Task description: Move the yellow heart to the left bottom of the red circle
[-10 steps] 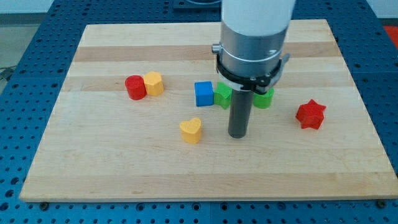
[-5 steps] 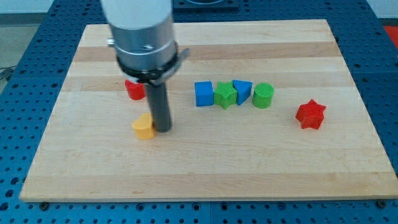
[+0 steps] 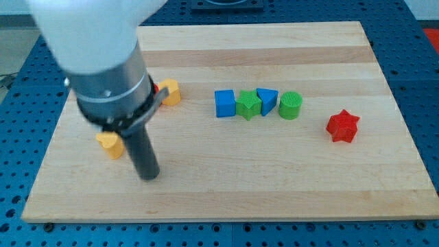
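Pale wooden board (image 3: 226, 199), blue pegboard table (image 3: 425, 96)

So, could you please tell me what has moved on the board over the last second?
My tip swept from mid-board toward the view's left, pushing the yellow heart left with it; it now sits just right of the heart. The blue-and-green row and red star stayed put.

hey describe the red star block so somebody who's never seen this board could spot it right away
Start at the wooden board and follow the row of blue and green blocks toward the view's right. Past the green cylinder, slightly lower, the red star sits alone, touching nothing.
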Robot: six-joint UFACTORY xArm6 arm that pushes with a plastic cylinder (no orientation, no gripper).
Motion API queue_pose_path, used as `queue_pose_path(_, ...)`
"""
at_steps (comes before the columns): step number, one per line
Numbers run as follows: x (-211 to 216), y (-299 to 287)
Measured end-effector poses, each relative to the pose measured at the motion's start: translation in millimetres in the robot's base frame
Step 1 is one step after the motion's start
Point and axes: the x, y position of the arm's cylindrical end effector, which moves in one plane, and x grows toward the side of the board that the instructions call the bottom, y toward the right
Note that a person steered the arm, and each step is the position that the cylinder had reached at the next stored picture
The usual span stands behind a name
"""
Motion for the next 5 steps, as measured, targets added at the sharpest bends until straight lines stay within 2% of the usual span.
queue_pose_path(1, 23, -65)
queue_pose_path(2, -5, -89)
queue_pose_path(3, -94, -85)
queue_pose_path(5, -118, -85)
